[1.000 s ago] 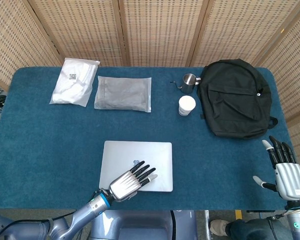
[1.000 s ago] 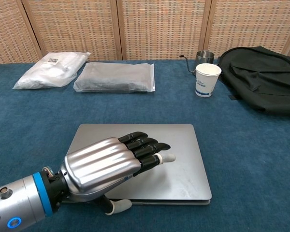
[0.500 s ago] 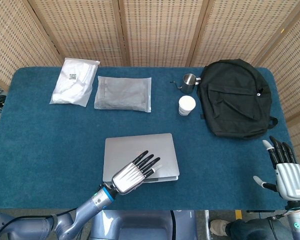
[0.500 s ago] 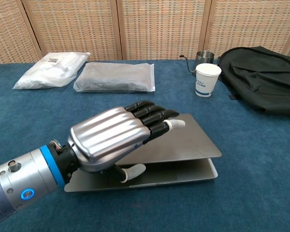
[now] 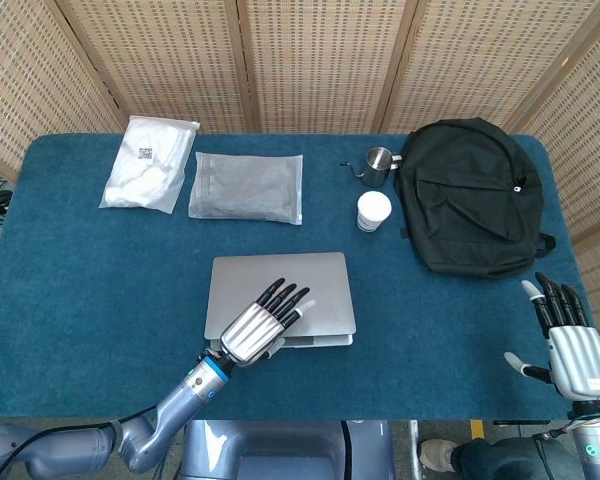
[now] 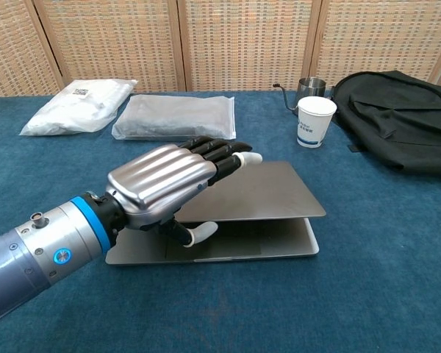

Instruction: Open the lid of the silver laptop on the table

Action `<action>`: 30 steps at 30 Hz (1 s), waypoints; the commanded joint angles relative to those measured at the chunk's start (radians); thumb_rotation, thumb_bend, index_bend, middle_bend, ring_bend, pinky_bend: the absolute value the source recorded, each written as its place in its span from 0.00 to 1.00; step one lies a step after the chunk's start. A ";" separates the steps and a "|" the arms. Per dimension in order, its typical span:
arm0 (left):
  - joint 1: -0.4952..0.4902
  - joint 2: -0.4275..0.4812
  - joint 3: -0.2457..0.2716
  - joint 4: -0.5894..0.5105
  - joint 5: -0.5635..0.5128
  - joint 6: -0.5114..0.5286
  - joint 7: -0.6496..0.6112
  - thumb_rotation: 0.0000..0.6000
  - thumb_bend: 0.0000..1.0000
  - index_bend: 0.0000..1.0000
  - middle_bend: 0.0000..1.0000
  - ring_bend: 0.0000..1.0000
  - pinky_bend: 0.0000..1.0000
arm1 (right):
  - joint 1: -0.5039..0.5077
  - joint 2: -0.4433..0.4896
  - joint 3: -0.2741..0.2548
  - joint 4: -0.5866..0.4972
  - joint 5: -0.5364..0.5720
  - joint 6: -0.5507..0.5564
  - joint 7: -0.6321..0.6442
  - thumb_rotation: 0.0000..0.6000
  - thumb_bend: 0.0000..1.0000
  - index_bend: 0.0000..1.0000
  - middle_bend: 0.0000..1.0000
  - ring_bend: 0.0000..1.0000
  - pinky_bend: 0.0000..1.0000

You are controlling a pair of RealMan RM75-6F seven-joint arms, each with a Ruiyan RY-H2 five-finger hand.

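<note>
Left hand [image 6: 165, 187] gripping lid front edge, thumb beneath, fingers on top. Silver laptop [image 5: 280, 298] near table [image 5: 80, 300] centre, partly raised, long axis left-right, opening toward six o'clock. Right hand [image 5: 570, 345] at four o'clock, fingers spread, holding nothing.

Left robot hand [image 6: 173, 187] flat (fingers extended).

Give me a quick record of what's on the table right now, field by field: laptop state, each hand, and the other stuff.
laptop: silver laptop, lid partly raised, front edge lifted off the base
left hand: left hand grips the lid's front edge, fingers on top, thumb beneath
right hand: right hand over the table's front right corner, fingers spread, holding nothing
other items: black backpack, white paper cup, small metal pitcher, grey plastic pouch, white plastic pouch
surface: blue cloth-covered table
</note>
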 commanded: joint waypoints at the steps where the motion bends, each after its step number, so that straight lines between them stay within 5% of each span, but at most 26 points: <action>1: -0.013 -0.019 -0.006 0.045 -0.001 0.005 -0.041 1.00 0.42 0.00 0.00 0.00 0.00 | 0.003 -0.004 -0.001 0.001 0.002 -0.005 -0.008 1.00 0.00 0.00 0.00 0.00 0.00; 17: -0.054 -0.055 -0.025 0.172 -0.016 0.020 -0.089 1.00 0.42 0.00 0.00 0.00 0.00 | 0.008 -0.016 -0.005 0.005 -0.004 -0.011 -0.016 1.00 0.00 0.00 0.00 0.00 0.00; 21: -0.066 -0.053 -0.032 0.171 -0.013 0.028 -0.085 1.00 0.42 0.00 0.00 0.00 0.00 | 0.012 -0.016 -0.028 0.011 -0.059 -0.005 0.019 1.00 0.00 0.09 0.01 0.00 0.00; 24: -0.078 -0.050 -0.038 0.168 -0.003 0.037 -0.084 1.00 0.42 0.00 0.00 0.00 0.00 | 0.022 -0.024 -0.059 0.046 -0.149 0.017 0.073 1.00 0.09 0.15 0.06 0.00 0.05; 30: -0.095 -0.046 -0.046 0.165 -0.011 0.030 -0.068 1.00 0.42 0.00 0.00 0.00 0.00 | 0.086 -0.080 -0.154 0.149 -0.398 0.039 0.188 1.00 0.50 0.19 0.13 0.02 0.18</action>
